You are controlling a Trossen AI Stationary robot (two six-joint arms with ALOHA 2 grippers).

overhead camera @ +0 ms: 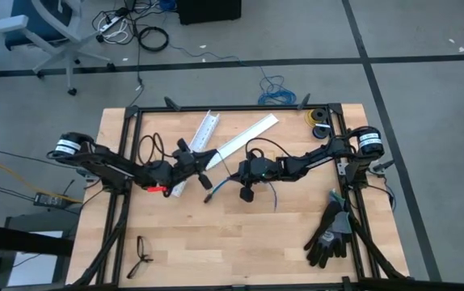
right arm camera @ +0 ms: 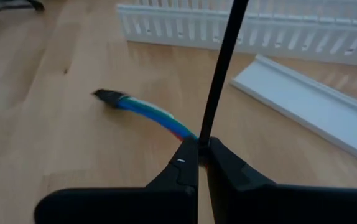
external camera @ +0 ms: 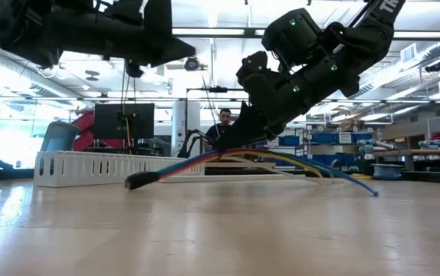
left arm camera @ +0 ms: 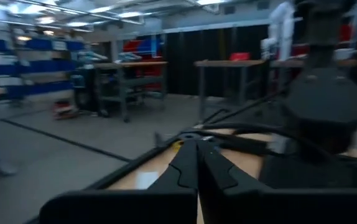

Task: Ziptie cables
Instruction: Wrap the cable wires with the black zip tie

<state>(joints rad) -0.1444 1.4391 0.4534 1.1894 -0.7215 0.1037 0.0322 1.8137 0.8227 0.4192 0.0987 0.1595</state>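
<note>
The cables (external camera: 228, 158) are a bundle of thin coloured wires with a small dark connector (right arm camera: 107, 95). The connector end (external camera: 139, 181) and the loose far ends (external camera: 369, 192) rest on the table, and the middle arches up. My right gripper (right arm camera: 198, 149) is shut at the top of that arch, with the thin black ziptie (right arm camera: 222, 68) rising from its fingertips. It stands near the table's middle (overhead camera: 242, 173). My left gripper (left arm camera: 197, 152) is shut on the ziptie's upper end, raised above the table just left of the cables (overhead camera: 202, 166). My right gripper pinches the ziptie's lower end (right arm camera: 204, 134) between its two fingertips, slanting down from the table's right side. The strip stands up from the fingers, away from the wrist. The cables (right arm camera: 166, 121) pass right under the fingertips; whether they are also pinched, I cannot tell.
White slotted duct pieces (overhead camera: 203, 133) and a flat white cover (overhead camera: 246, 136) lie at the back of the table. Black gloves (overhead camera: 329, 234) lie at the front right, a yellow roll (overhead camera: 319, 121) at the back right. A person (external camera: 224, 119) sits beyond the table.
</note>
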